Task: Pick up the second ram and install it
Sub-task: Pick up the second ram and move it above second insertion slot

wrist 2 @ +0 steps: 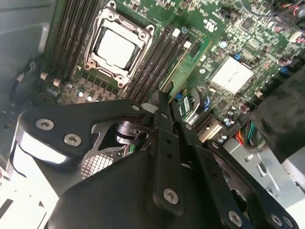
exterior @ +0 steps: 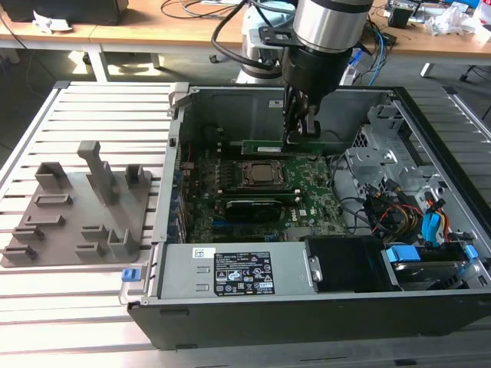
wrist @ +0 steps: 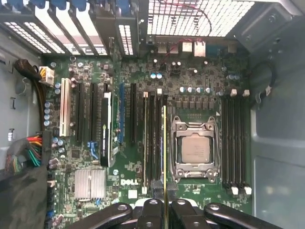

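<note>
Gripper (exterior: 298, 136) reaching down into the open computer case (exterior: 230, 100), jaws pinching the second ram (wrist: 164, 143) near its middle. The stick is running edge-on through the jaws, over the memory slots (wrist: 153, 138) of the motherboard (wrist: 190, 81), with the CPU socket (wrist: 193, 150) lying just beside it. Contact with the slots cannot be told.
</note>
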`<state>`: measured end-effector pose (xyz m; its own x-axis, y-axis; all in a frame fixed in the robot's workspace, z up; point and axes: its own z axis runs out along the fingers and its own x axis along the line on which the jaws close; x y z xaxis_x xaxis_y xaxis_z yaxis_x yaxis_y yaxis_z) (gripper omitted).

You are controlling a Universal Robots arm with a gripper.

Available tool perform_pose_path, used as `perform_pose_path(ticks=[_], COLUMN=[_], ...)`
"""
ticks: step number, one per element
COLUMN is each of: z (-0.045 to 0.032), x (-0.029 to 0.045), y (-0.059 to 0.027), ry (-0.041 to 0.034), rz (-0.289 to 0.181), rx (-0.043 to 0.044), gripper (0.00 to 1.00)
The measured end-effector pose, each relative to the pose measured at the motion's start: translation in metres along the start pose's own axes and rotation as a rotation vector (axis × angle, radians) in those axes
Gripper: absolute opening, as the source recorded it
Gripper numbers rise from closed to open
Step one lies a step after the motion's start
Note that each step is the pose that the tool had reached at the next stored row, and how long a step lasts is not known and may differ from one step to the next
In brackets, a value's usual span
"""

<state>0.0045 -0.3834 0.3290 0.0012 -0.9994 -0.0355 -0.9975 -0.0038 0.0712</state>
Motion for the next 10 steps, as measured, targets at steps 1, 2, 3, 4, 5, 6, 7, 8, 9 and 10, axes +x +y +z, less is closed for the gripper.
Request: perform_pose_path(ticks=[1,2,3,4,5,6,7,8,9,10], z=[0.0004,0.0007,0.0011,0.0015,0.0024,0.0037,0.0043,0.0043,0.0044,0.0044], x=[0.0012,0.0027,0.0042,0.0056,0.0082,0.0103,0.0109,0.0112,0.0112,0.0112], y=[0.0014,0.0024,0.0032,0.0040,0.0060,0.0086,0.0097,0.0101,0.0102,0.0102], ry=[0.0000,0.0000,0.0000,0.0000,0.0000,0.0000,-0.0001,0.0004,0.0003,0.0003], rz=[0.000,0.000,0.000,-0.001,-0.001,-0.002,-0.003,-0.004,-0.004,-0.004], rx=[0.0000,-0.0001,-0.0001,0.0000,-0.0001,-0.0001,0.0000,-0.0002,-0.0002,-0.0002], gripper=[0.14,0.14,0.14,0.14,0.14,0.14,0.14,0.14,0.14,0.14])
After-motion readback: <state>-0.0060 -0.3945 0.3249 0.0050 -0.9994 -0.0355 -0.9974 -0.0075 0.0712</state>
